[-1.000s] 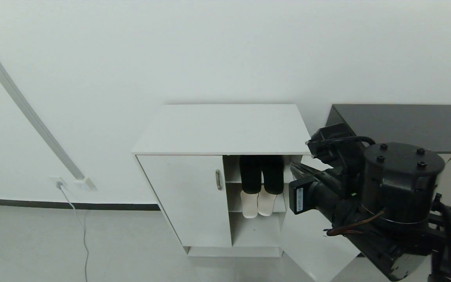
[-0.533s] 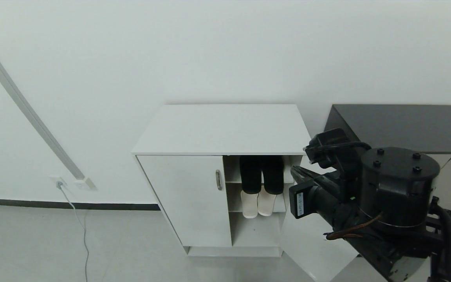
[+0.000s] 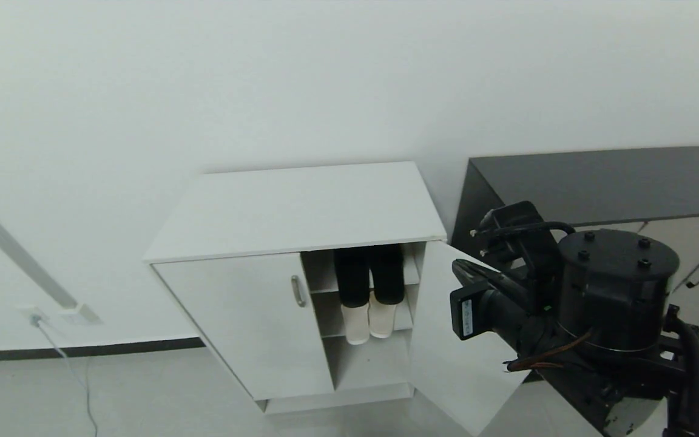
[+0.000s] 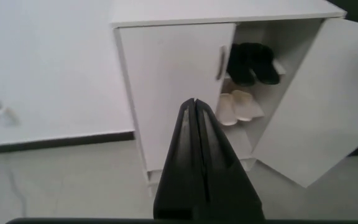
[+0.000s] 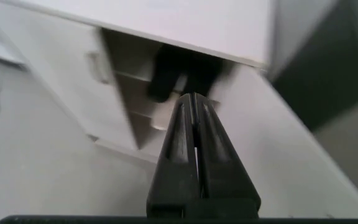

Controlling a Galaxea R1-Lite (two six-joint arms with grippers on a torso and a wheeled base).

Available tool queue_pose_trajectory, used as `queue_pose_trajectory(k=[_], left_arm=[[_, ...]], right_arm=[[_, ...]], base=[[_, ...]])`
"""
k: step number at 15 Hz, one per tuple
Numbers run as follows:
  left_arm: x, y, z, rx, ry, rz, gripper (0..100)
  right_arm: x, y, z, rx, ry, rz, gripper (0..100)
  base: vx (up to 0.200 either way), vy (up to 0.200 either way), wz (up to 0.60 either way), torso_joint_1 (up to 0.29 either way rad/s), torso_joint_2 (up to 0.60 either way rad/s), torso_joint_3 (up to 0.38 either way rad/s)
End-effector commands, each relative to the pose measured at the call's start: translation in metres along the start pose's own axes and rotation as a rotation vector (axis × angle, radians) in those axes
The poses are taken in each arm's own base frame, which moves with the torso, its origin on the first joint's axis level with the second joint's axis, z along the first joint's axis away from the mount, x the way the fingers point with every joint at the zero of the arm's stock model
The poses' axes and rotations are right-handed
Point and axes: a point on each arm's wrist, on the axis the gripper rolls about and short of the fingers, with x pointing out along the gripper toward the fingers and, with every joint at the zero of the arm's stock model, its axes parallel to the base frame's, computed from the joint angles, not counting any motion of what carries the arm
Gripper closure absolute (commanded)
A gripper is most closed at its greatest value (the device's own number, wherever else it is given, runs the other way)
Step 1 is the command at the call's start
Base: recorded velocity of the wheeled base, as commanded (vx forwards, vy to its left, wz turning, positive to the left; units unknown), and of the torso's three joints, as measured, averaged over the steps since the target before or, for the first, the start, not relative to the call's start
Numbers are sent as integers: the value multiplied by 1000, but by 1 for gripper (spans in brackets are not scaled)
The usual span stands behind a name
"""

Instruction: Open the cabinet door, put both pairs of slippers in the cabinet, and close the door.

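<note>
The white cabinet point(image 3: 301, 206) stands against the wall with its left door point(image 3: 246, 321) closed and its right door point(image 3: 446, 340) swung open. Black slippers point(image 3: 371, 273) sit on the upper shelf, white slippers point(image 3: 369, 321) on the shelf below. My right arm point(image 3: 507, 297) hangs just in front of the open door. My right gripper point(image 5: 193, 98) is shut and empty, pointing at the black slippers point(image 5: 179, 74) and the open door point(image 5: 278, 143). My left gripper point(image 4: 194, 102) is shut and empty, back from the cabinet, facing the closed door point(image 4: 173, 93), black slippers point(image 4: 253, 62) and white slippers point(image 4: 238, 107).
A dark cabinet point(image 3: 598, 176) with grey doors stands close to the right of the white one, behind the open door. A wall socket with a cable point(image 3: 37, 318) is at the far left. Bare grey floor point(image 3: 113, 394) lies before the cabinet.
The head camera has turned right, so the cabinet now shows further left and at an angle. My right arm has stayed nearly still in the head view. The slippers and doors stay as they were.
</note>
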Motion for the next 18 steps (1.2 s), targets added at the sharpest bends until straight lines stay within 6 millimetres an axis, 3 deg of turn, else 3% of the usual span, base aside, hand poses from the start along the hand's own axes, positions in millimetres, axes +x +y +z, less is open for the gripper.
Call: queue_pose_trajectory(k=[1,15,18], left_arm=[[0,0,0,0,0,0,100],[0,0,0,0,0,1,100],[0,0,0,0,2,0,100]], right_arm=[[-1,0,1,1,-3,1,100],[1,-1,-1,1,-1,-2,100],[1,-1,-2,1,-1,-3,100]], base=[[0,0,-600,12,2,-2],[0,0,0,0,0,0],[-200,0,0,6,-1,4]])
